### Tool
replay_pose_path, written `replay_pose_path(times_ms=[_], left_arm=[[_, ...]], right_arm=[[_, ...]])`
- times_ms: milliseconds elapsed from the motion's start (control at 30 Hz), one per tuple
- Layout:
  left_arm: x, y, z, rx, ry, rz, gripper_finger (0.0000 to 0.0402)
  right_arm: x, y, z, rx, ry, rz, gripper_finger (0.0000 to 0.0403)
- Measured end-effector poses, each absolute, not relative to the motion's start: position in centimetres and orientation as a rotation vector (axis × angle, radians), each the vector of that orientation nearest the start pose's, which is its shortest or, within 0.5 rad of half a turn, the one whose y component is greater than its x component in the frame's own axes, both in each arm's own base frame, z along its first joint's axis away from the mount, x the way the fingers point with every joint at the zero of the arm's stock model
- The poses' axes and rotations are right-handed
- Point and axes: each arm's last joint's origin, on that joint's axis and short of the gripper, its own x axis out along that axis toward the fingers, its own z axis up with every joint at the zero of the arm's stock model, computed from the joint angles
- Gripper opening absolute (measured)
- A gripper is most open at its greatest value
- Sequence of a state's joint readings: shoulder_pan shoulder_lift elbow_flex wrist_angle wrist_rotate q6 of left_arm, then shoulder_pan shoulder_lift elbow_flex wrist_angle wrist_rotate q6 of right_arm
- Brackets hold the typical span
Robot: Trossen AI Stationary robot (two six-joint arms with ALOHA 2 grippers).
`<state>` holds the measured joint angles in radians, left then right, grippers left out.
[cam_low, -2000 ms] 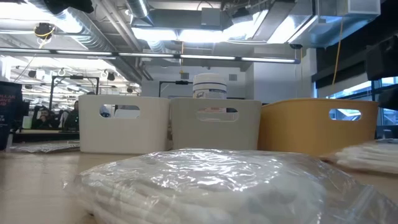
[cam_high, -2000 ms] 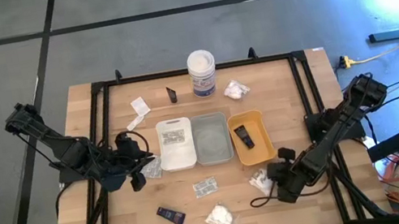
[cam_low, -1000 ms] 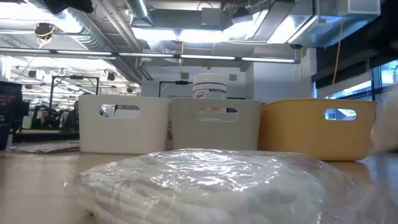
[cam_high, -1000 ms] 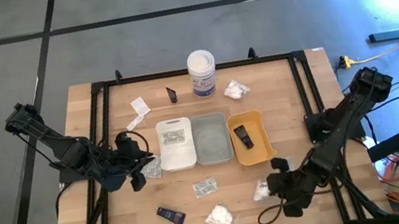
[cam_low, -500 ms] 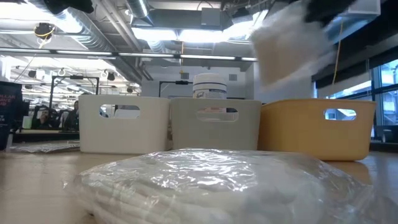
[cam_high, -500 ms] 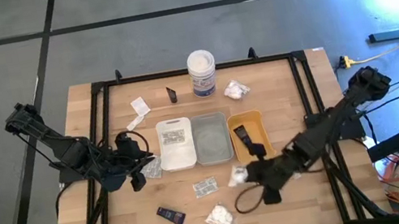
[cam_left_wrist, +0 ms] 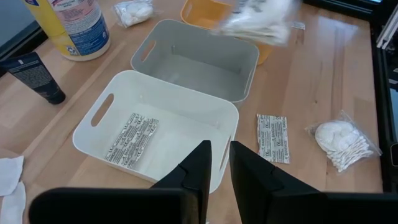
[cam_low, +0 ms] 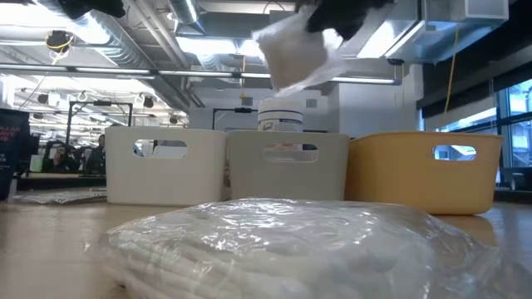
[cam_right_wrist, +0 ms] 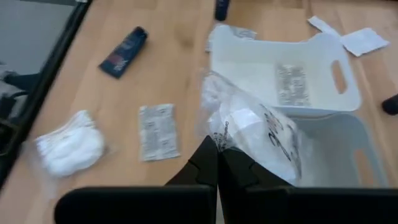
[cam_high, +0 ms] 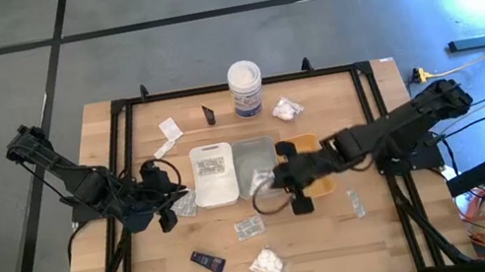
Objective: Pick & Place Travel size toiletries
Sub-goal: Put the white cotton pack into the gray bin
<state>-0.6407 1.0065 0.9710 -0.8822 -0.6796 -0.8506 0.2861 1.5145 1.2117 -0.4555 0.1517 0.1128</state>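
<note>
My right gripper (cam_high: 276,179) hovers over the grey tray (cam_high: 247,152), shut on a white plastic-wrapped bundle (cam_right_wrist: 252,134); the low view shows that bundle (cam_low: 293,51) high above the trays. My left gripper (cam_left_wrist: 215,169) waits left of the white tray (cam_high: 217,193), fingers narrowly apart with nothing between them. One flat sachet (cam_high: 213,165) lies in the white tray. Loose on the table are a sachet (cam_high: 249,226), a black tube (cam_high: 208,260) and another bundle (cam_high: 266,266) in front of the trays. My right gripper pinches the bundle's plastic wrap at its nearest edge (cam_right_wrist: 219,143) between its two fingers. The fingers slant downward, reaching in from the table's right side. The bundle is lifted clear and hangs beyond the fingertips over the grey tray.
The orange tray (cam_high: 323,182) lies partly under my right arm. A tall white tub (cam_high: 246,88), a bundle (cam_high: 287,107), a black tube (cam_high: 209,114) and paper sachets (cam_high: 169,128) sit at the far side. A small sachet (cam_high: 354,202) lies near right.
My right gripper has swung from the table's near right toward the left and far side, rising and rolling its wrist, and has closed. The bundle has travelled with it, lifted clear of the table, and now hangs above the grey tray.
</note>
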Motion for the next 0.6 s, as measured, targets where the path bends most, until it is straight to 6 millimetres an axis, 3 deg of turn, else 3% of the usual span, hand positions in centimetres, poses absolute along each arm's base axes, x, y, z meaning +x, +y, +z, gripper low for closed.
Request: replay_pose_path(times_ms=[267,600], left_arm=[[15.6,-9.3,30.6,-0.251,0.639,0.328,0.0054],[15.6,-9.3,30.6,-0.251,0.639,0.328,0.0054]], right_arm=[[34.1,3.9,27.6,0.039,0.703,0.116,0.0000],[35.7,1.5,24.6,0.073,0.800,0.130,0.0000]])
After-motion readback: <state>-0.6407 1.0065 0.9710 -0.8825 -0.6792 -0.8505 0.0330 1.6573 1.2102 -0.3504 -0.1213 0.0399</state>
